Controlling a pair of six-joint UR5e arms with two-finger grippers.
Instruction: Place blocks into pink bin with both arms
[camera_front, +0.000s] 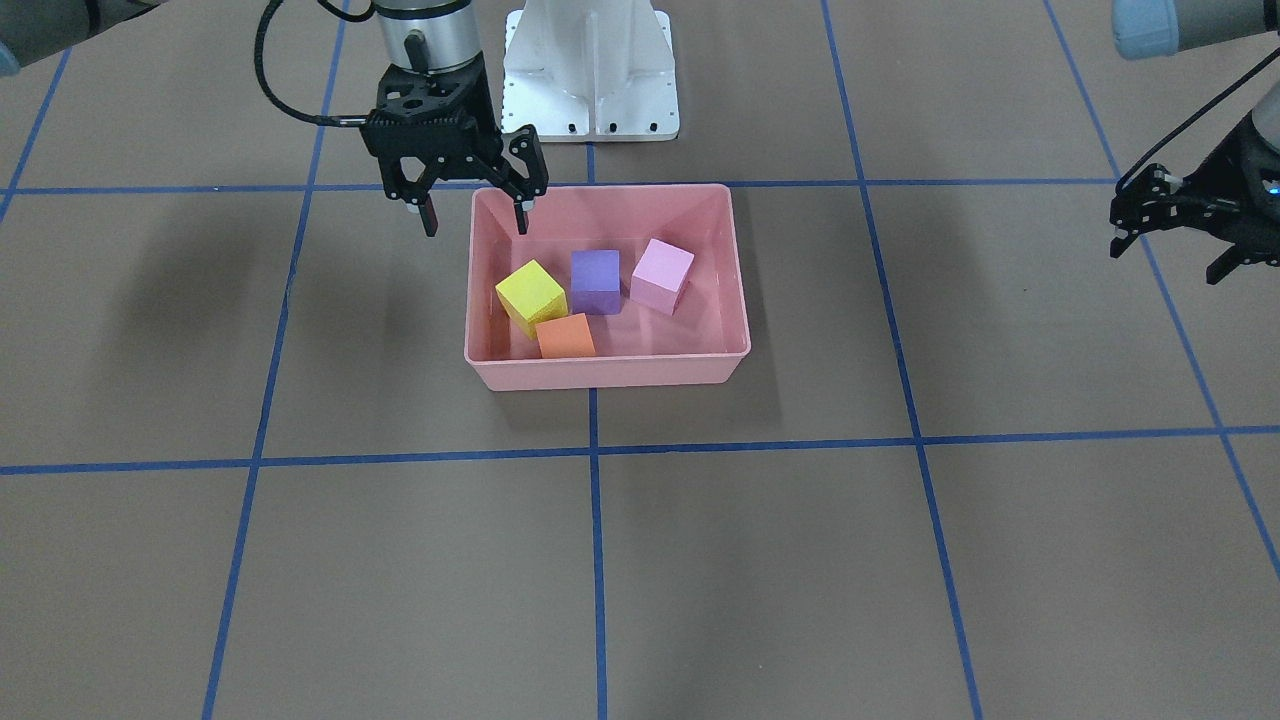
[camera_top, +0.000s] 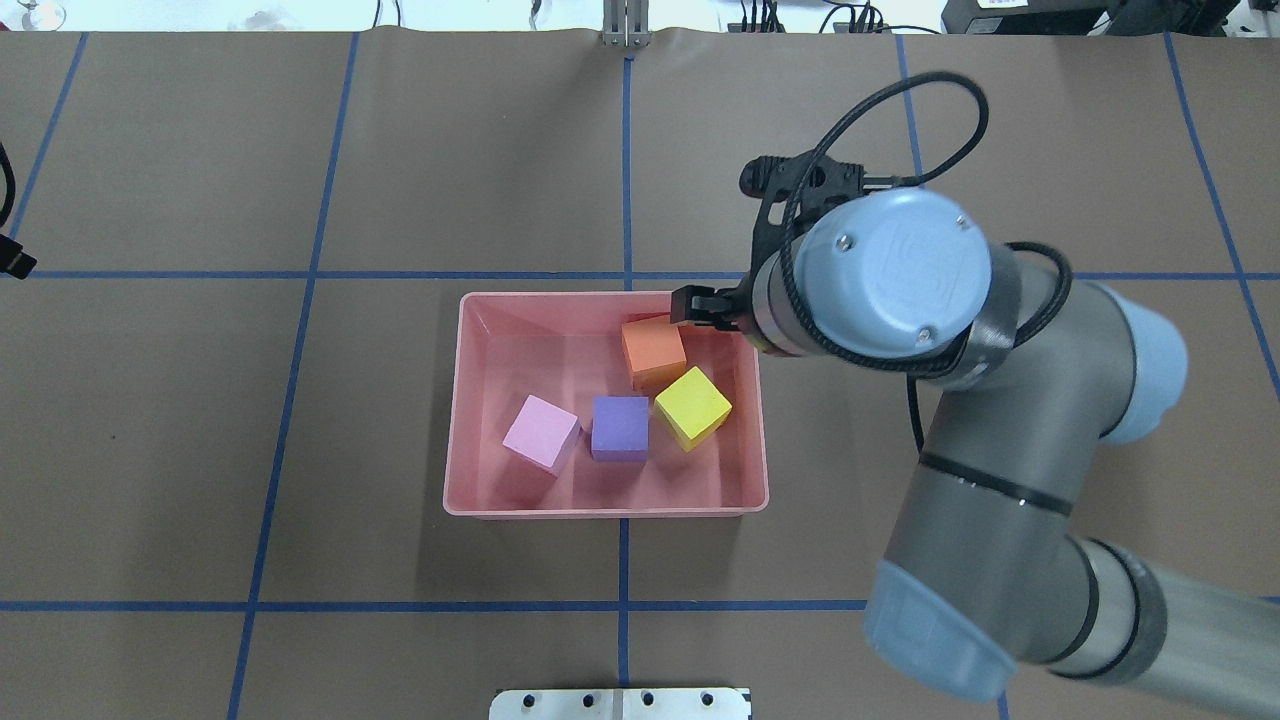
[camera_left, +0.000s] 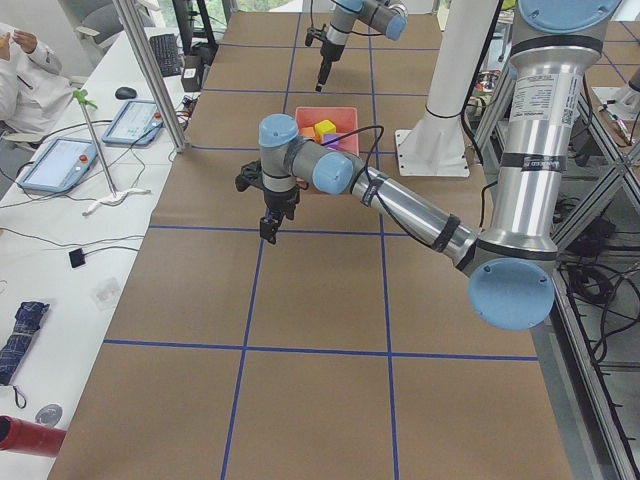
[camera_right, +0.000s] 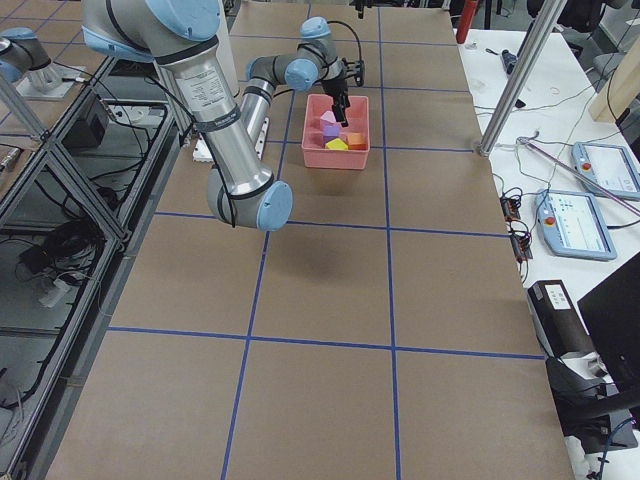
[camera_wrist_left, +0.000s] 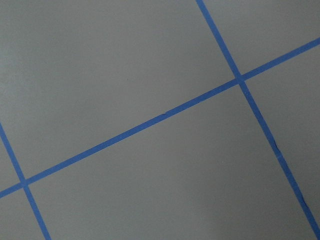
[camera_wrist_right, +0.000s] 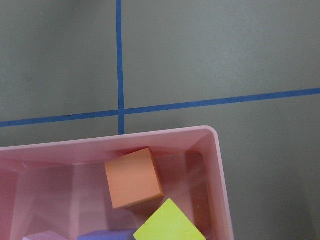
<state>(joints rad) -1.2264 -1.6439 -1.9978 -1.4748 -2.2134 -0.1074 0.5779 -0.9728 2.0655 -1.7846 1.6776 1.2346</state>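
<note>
Four blocks (camera_front: 595, 282) sit in the bin (camera_front: 600, 372); right end effector (camera_front: 476, 222) hangs over its corner, spread apart; left end effector (camera_front: 1170, 258) likewise spread apart, but over bare table away from the bin.

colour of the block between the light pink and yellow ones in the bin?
Purple. The block shows best in the overhead exterior view.

The rectangular salmon-pink plastic bin (camera_front: 600, 375) holds 4 small matte foam blocks. The orange cube (camera_front: 566, 337), yellow cube (camera_front: 531, 297) and purple cube (camera_front: 595, 282) cluster together. The light-pink cube (camera_front: 662, 275) sits just beside them.
</note>
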